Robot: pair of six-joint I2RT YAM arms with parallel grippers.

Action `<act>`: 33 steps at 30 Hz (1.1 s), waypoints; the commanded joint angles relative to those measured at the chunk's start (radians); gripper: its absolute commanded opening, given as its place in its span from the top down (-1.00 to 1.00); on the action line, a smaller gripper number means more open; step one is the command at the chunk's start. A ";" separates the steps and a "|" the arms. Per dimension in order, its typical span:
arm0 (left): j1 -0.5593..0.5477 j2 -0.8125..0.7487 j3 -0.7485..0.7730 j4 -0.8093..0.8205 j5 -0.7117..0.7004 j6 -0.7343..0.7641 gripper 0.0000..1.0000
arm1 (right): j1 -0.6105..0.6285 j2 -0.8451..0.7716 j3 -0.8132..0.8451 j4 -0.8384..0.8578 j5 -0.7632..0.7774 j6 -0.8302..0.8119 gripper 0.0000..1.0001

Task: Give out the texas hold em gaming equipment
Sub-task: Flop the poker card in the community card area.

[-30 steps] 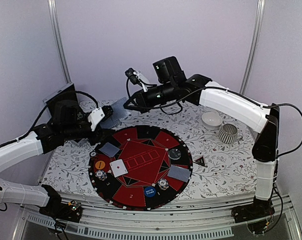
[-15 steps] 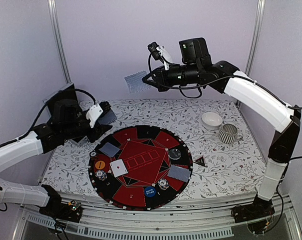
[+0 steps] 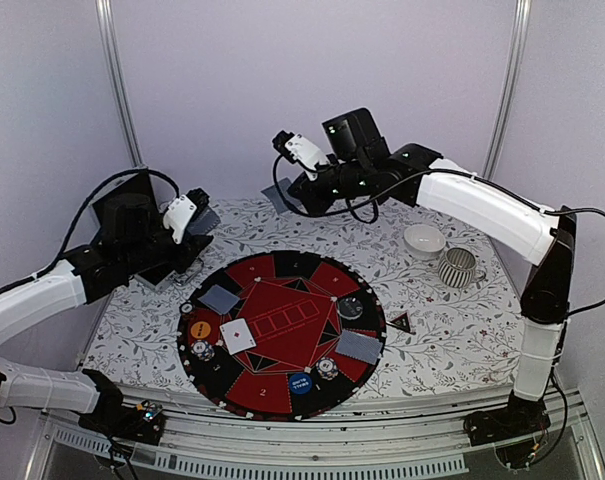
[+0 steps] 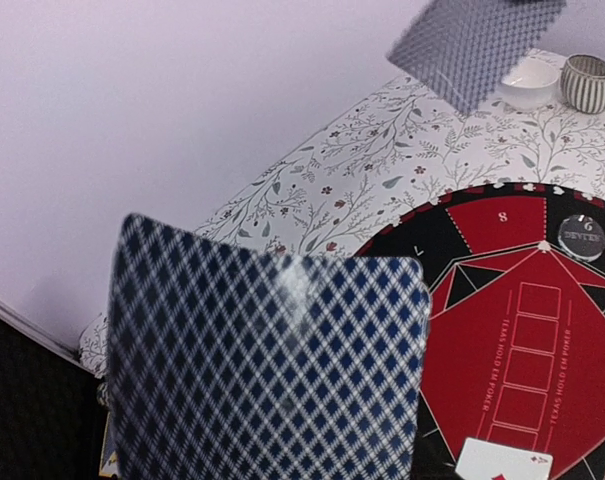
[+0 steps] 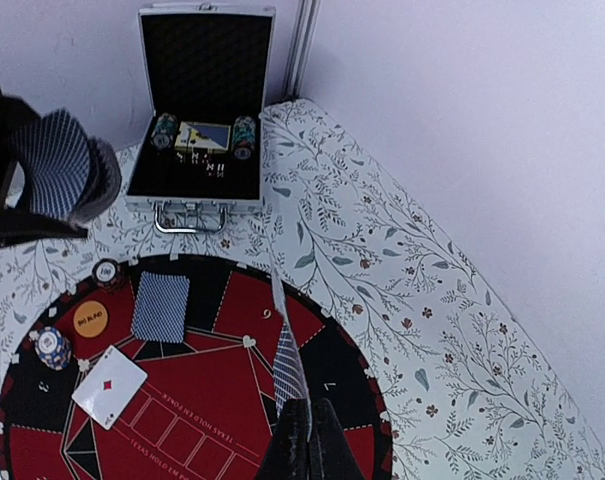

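The right claw pinches one playing card, seen nearly edge-on. The left claw grips a card stack that hides its fingers.

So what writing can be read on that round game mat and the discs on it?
"TEXAS HOLD EM POKER": beside the row of card boxes on the round mat.
"8" and "6": seat numbers near the mat's rim.
"BIG BLIND": on the orange disc.
"DEALER": on the dark disc.
Too blurred to read: the lettering on the blue disc.
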 commanded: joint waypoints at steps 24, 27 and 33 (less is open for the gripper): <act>0.063 -0.038 0.017 0.075 0.022 -0.033 0.16 | 0.294 0.320 -0.275 0.410 0.436 -0.651 0.97; 0.065 -0.041 0.018 0.076 0.024 -0.032 0.16 | 0.303 0.348 -0.309 0.415 0.437 -0.666 0.97; 0.065 -0.039 0.017 0.074 0.027 -0.031 0.16 | 0.314 0.361 -0.374 0.386 0.399 -0.687 0.97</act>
